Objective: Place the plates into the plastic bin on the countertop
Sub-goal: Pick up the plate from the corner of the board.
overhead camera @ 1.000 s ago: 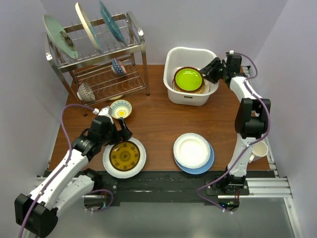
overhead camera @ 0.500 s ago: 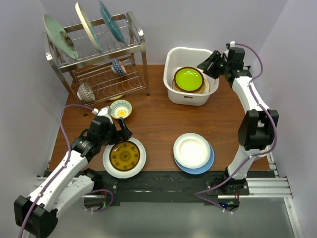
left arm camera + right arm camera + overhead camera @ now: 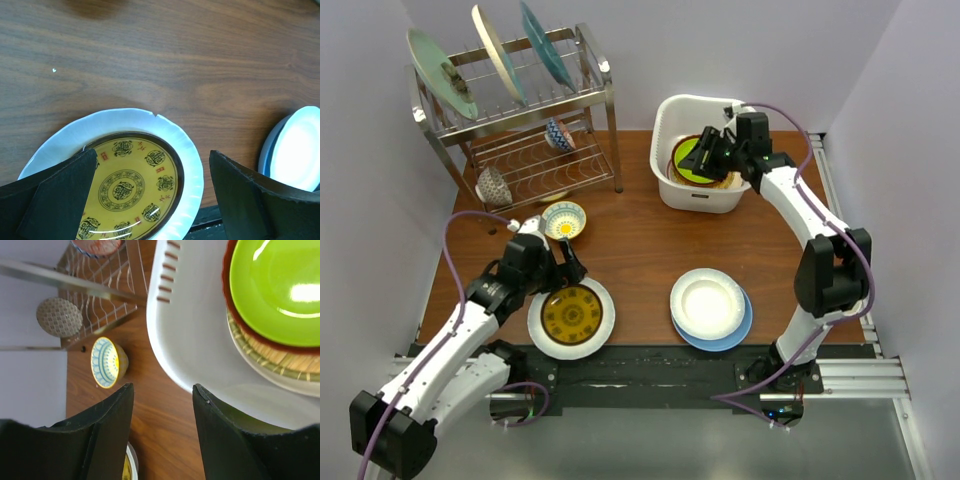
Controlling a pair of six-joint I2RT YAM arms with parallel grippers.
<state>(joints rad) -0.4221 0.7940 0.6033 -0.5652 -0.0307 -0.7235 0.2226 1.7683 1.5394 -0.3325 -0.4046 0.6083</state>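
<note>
2-tier wire rack [image 3: 535,168], 2 bowls [image 3: 493,186] inside; small patterned bowl [image 3: 564,219] beside it; cream cup [image 3: 845,302] far right

Only a crescent of the blue round plate [image 3: 735,341] shows beneath the white round plate [image 3: 707,302] on the wooden tabletop [image 3: 640,230]. In the white plastic bin [image 3: 658,130], the right tool [image 3: 710,153] covers part of the lime green round plate [image 3: 689,162]; the plates [image 3: 272,359] stacked beneath show rims alone.
</note>
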